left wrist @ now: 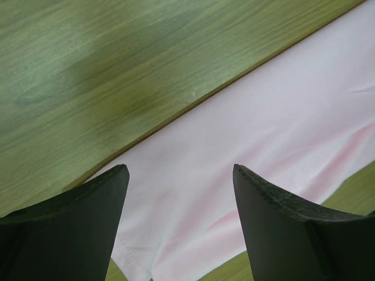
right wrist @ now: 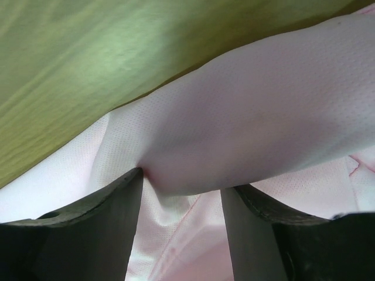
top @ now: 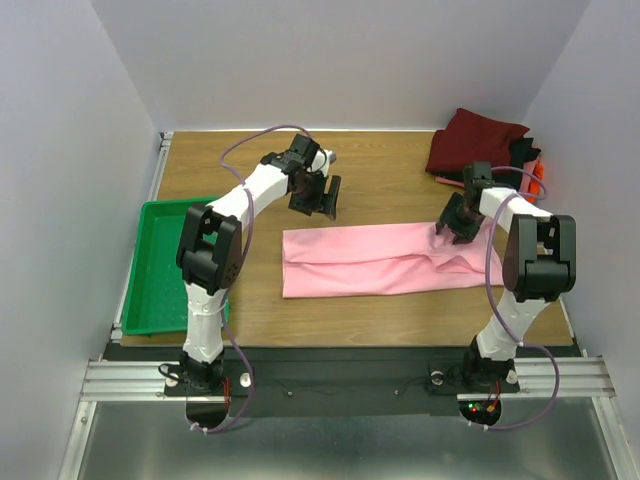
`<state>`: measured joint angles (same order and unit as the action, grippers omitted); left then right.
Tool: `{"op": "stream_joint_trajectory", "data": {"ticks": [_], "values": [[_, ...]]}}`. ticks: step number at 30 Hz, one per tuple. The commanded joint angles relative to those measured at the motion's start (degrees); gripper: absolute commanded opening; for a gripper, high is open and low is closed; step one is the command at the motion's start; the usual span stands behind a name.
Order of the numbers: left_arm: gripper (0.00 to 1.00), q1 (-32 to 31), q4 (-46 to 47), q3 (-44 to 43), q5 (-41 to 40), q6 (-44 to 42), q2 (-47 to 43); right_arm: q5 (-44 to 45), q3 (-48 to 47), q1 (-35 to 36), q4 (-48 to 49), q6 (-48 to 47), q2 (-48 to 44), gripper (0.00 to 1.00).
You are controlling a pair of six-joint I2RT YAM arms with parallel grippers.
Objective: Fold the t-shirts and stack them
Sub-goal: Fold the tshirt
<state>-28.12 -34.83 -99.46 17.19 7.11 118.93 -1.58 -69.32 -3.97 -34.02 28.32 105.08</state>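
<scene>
Light pink soft-cloth t-shirt: long folded strip, mid-tabletop | left fingers: open, hovering over its far edge | right fingers: part open, astride its bunched right end | risk: if you pull one-handed, the fold may slide open.

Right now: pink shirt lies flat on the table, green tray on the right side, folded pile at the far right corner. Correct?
One thing is off. The green tray sits on the left side of the table, not the right; the top view shows it. The rest holds: the pink shirt lies on the table and the folded pile is at the far right corner.
</scene>
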Motion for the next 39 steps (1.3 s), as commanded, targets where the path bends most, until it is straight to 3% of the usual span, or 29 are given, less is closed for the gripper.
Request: {"op": "stream_joint_trajectory", "data": {"ticks": [1, 10, 15, 21, 23, 27, 39], "values": [[0.84, -0.36, 2.22, 1.27, 3.46, -0.79, -6.61, -2.28, -0.29, 3.79, 3.17, 2.7, 4.95, 0.61], [0.84, -1.15, 4.68, 7.34, 12.77, -2.1, -9.68, -3.95, -6.44, 8.54, 2.91, 4.47, 7.87, 0.61], [0.83, -2.64, 4.33, 8.05, 15.59, -3.42, -9.86, 1.23, -7.41, 7.75, 0.71, 3.24, 1.72, 0.65], [0.81, -4.66, 2.58, 6.83, 17.79, -4.48, -7.32, 6.58, -5.92, 1.95, -0.87, 1.4, -5.84, 0.66], [0.8, -5.1, 1.61, 5.95, 17.7, -4.57, -5.48, 6.86, -5.74, -0.41, -1.05, 0.08, -7.17, 0.65], [0.8, -5.1, 0.2, 5.59, 17.7, -4.39, -2.92, 6.24, -4.16, -1.83, -1.14, -1.33, -6.55, 0.52], [0.79, -5.01, -2.35, 5.95, 15.42, -4.04, 2.0, 3.34, -0.47, -1.83, -0.35, -1.86, -3.04, 0.46]]}}
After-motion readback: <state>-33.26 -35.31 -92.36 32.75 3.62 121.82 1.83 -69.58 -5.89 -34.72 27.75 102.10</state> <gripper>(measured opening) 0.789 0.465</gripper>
